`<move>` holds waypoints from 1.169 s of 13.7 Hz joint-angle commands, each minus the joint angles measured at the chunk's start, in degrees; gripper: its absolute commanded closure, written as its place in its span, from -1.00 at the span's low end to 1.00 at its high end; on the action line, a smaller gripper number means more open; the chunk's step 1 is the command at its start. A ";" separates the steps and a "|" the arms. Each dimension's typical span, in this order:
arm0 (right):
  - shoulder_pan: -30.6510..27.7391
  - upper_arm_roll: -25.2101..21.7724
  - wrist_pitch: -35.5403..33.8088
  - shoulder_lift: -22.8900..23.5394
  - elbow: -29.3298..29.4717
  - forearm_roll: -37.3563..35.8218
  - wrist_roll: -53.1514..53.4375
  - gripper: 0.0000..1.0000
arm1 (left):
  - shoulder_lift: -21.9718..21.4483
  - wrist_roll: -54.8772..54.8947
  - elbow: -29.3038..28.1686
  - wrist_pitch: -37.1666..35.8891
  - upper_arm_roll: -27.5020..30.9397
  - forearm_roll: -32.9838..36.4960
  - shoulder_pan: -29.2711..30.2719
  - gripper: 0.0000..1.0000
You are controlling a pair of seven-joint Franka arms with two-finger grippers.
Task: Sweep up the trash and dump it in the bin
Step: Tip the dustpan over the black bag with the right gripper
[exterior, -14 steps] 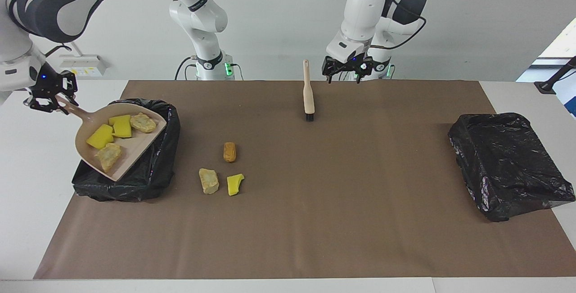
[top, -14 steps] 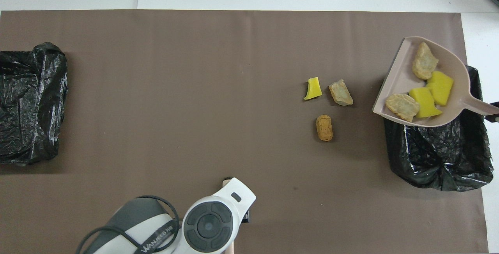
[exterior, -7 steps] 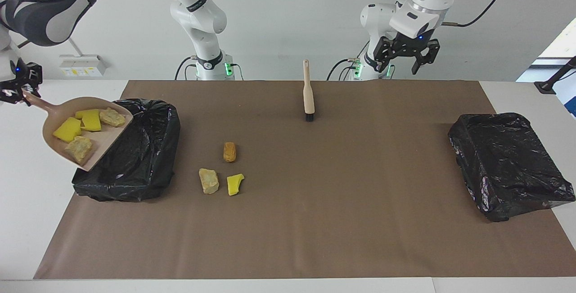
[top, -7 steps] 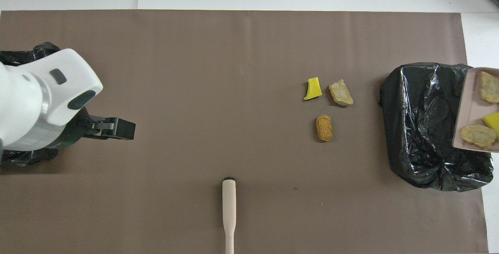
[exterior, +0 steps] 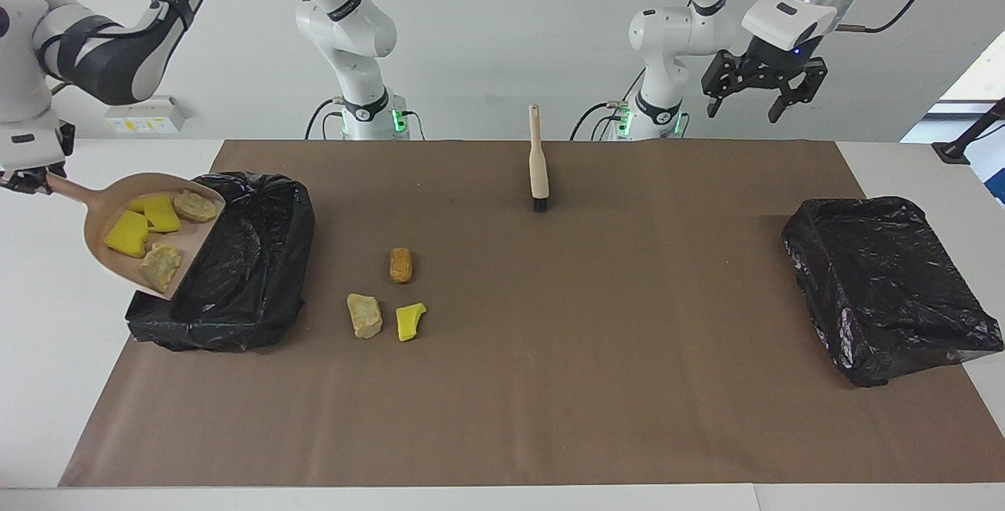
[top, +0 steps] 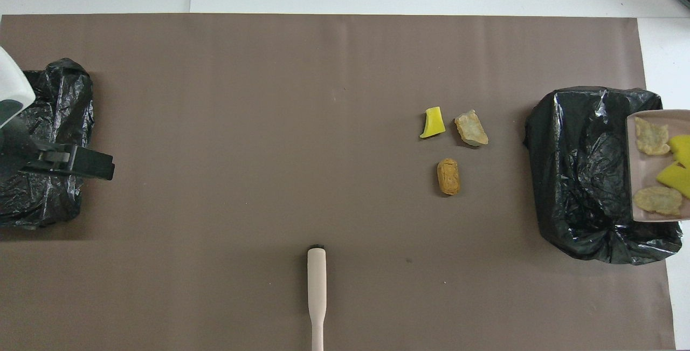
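Observation:
My right gripper (exterior: 30, 179) is shut on the handle of the beige dustpan (exterior: 118, 256), which is also in the overhead view (top: 639, 178). The pan hangs tilted over the outer edge of the black-lined bin (exterior: 243, 260), lip toward the bin. Two yellow sponge pieces (exterior: 143, 222) and two tan chunks (exterior: 162, 265) lie in the pan. On the mat beside the bin lie an orange-brown oval (exterior: 401, 264), a tan chunk (exterior: 364, 315) and a yellow wedge (exterior: 410, 321). My left gripper (exterior: 743, 111) is open and empty, raised high toward the left arm's end.
A wooden brush (exterior: 538, 162) lies on the brown mat near the robots, at mid-table, bristles pointing away from them. A second black-lined bin (exterior: 887, 287) stands at the left arm's end of the table.
The right gripper drew the dustpan outward to the bin's outer edge and tipped it more. The left gripper rose from beside the brush and swung toward the left arm's end.

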 commanded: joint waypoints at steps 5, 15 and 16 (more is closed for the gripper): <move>4.07 0.08 1.47 -2.27 -3.06 -9.35 2.56 1.00 | 0.90 0.80 1.80 0.66 -0.66 0.65 0.54 -1.00; 7.34 0.43 -4.85 -8.24 -2.53 -16.22 1.94 1.00 | 0.73 6.86 1.98 1.20 7.76 0.74 -4.29 -1.00; 7.34 0.43 -4.94 -9.38 -2.45 -16.04 2.47 1.00 | 0.64 6.86 1.89 0.76 8.21 0.74 -4.29 -1.00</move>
